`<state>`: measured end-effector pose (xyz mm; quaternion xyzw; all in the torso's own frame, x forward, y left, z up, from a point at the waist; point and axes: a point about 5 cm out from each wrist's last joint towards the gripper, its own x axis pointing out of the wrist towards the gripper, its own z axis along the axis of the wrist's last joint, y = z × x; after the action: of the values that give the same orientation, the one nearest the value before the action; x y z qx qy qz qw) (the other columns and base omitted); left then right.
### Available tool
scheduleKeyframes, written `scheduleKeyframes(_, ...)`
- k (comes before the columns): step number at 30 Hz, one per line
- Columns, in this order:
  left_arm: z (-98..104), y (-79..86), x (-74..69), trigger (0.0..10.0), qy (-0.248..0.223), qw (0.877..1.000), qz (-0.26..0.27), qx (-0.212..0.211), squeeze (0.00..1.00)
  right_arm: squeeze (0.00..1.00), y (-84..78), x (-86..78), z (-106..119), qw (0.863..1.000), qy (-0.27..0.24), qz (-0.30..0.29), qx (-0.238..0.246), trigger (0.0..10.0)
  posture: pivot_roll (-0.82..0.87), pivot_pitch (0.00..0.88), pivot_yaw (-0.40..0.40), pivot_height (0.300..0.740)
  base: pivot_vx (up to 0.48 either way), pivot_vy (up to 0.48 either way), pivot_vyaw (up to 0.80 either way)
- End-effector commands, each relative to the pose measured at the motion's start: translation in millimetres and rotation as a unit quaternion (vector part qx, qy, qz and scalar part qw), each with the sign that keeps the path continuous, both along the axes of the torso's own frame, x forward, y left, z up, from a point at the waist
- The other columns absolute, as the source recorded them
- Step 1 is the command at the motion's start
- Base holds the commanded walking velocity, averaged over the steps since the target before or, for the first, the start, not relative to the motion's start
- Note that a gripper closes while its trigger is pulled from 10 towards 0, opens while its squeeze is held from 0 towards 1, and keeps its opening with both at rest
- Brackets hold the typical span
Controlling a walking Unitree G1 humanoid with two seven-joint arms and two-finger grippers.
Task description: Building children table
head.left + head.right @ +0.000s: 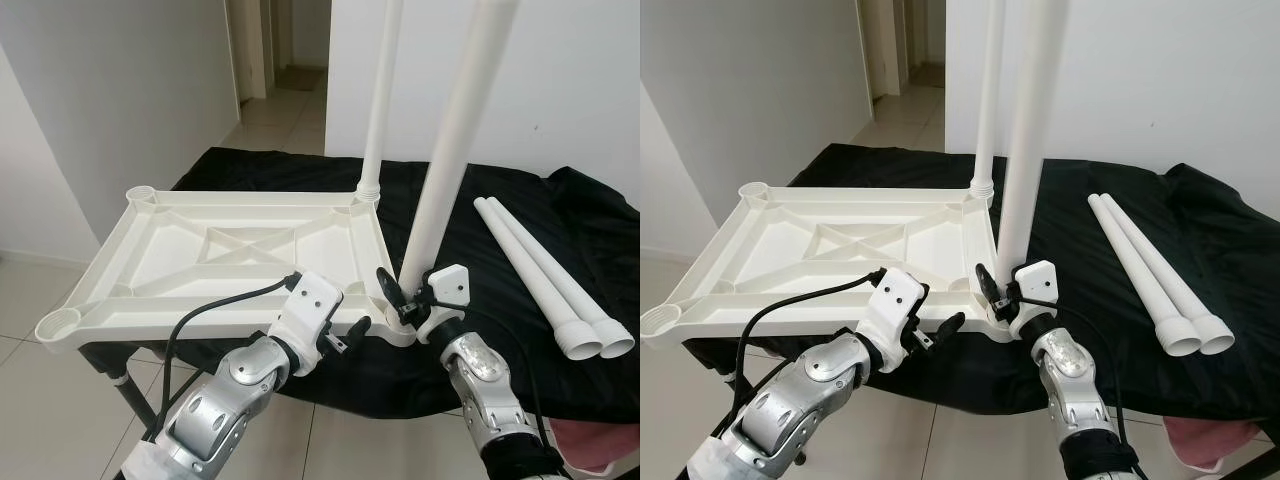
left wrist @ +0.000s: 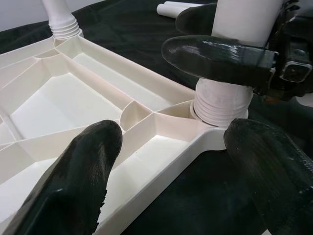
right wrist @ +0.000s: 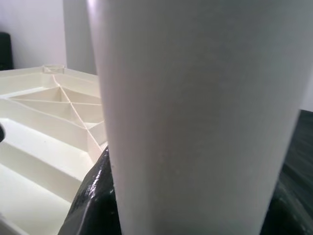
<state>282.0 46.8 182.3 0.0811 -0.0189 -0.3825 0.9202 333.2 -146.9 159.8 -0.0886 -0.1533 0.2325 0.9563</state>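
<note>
The white tabletop [image 1: 230, 255] lies upside down, ribbed underside up, on a surface draped in black cloth [image 1: 520, 300], its left end overhanging the edge. Two white legs stand upright in its sockets: the far leg [image 1: 380, 100] at the far right corner, the near leg [image 1: 455, 150] at the near right corner, leaning slightly. The right gripper [image 1: 405, 300] is clamped on the near leg just above its ribbed base, one finger [image 2: 215, 54] pressed against the tube on each side; the right wrist view shows the leg [image 3: 195, 117] close up between the dark fingers. The left gripper [image 1: 350, 335] sits at the tabletop's near edge, just beside that same corner socket [image 2: 217, 105], fingers spread apart, one [image 2: 78, 181] over the plastic frame, the other [image 2: 274, 171] over the cloth, gripping nothing. Two loose legs [image 1: 550, 285] lie side by side on the cloth to the right, touching, flared ends toward the robot, well apart from the tabletop.
</note>
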Motion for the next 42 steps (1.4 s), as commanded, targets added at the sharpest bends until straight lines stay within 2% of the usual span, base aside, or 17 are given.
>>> scheduleKeyframes(1,-2.2,-6.8,-9.1,10.0,0.010,0.996,-0.090,0.011,0.00,0.00,-1.6,-6.3,-33.4,0.997,0.073,0.004,-0.023,10.0,0.02,0.114,0.049,0.740,0.000,0.000,0.00)
scheduleKeyframes(6,-1.3,-4.6,-8.2,10.0,0.007,0.996,-0.088,0.015,0.00,0.00,-3.6,-8.0,-38.5,0.995,0.093,0.021,-0.016,10.0,0.02,0.119,0.053,0.740,0.000,0.000,0.00)
scheduleKeyframes(8,-0.8,-3.9,-7.6,10.0,0.006,0.996,-0.087,0.017,0.00,0.00,-4.7,-6.6,-40.0,0.994,0.108,0.020,0.008,10.0,0.02,0.120,0.052,0.740,0.000,0.000,0.00)
scheduleKeyframes(12,-0.5,-3.8,-7.5,10.0,0.005,0.996,-0.086,0.017,0.00,0.00,-5.0,-5.4,-40.8,0.993,0.115,0.019,0.024,10.0,0.02,0.120,0.052,0.740,0.000,0.000,0.00)
scheduleKeyframes(13,-0.2,-3.6,-7.6,10.0,0.005,0.996,-0.086,0.017,0.00,0.00,-6.2,-3.2,-43.5,0.990,0.135,0.012,0.041,10.0,0.02,0.119,0.051,0.740,0.000,0.000,0.00)
scheduleKeyframes(19,1.1,-3.0,-7.0,10.0,0.002,0.996,-0.083,0.017,0.00,0.00,-9.9,3.9,-46.0,0.984,0.169,-0.022,0.058,10.0,0.03,0.120,0.050,0.740,0.000,0.000,0.00)
scheduleKeyframes(24,1.7,-2.7,-6.8,10.0,0.002,0.996,-0.083,0.018,0.00,0.00,-9.3,6.0,-45.4,0.982,0.177,-0.029,0.066,10.0,0.03,0.121,0.050,0.740,0.000,0.000,0.00)
scheduleKeyframes(26,1.9,-2.3,-7.0,10.0,0.000,0.996,-0.082,0.020,0.00,0.00,-10.2,7.9,-47.1,0.974,0.198,-0.042,0.102,10.0,0.03,0.123,0.048,0.740,0.000,0.000,0.00)
scheduleKeyframes(28,2.0,-2.2,-6.9,10.0,0.000,0.997,-0.081,0.020,0.00,0.00,-9.0,7.7,-48.6,0.974,0.202,-0.047,0.092,10.0,0.03,0.124,0.048,0.740,0.000,0.000,0.00)
scheduleKeyframes(34,2.2,-2.6,-7.3,10.0,-0.001,0.997,-0.081,0.019,0.00,0.00,-0.4,5.5,-47.3,0.977,0.185,-0.058,0.084,10.0,0.03,0.124,0.046,0.740,0.000,0.000,0.00)
scheduleKeyframes(38,2.5,-3.1,-7.4,10.0,-0.002,0.997,-0.081,0.019,0.00,0.00,6.4,4.0,-44.6,0.981,0.156,-0.102,0.061,10.0,0.03,0.124,0.043,0.740,0.000,0.000,0.00)
scheduleKeyframes(41,2.5,-3.1,-7.5,10.0,-0.003,0.997,-0.081,0.019,0.00,0.00,6.4,4.2,-44.1,0.980,0.154,-0.109,0.061,10.0,0.03,0.124,0.043,0.740,0.000,0.000,0.00)
scheduleKeyframes(42,2.4,-3.4,-7.9,10.0,-0.003,0.997,-0.081,0.019,0.00,0.00,8.9,4.3,-42.1,0.974,0.155,-0.143,0.085,10.0,0.03,0.119,0.035,0.740,0.000,0.000,0.00)
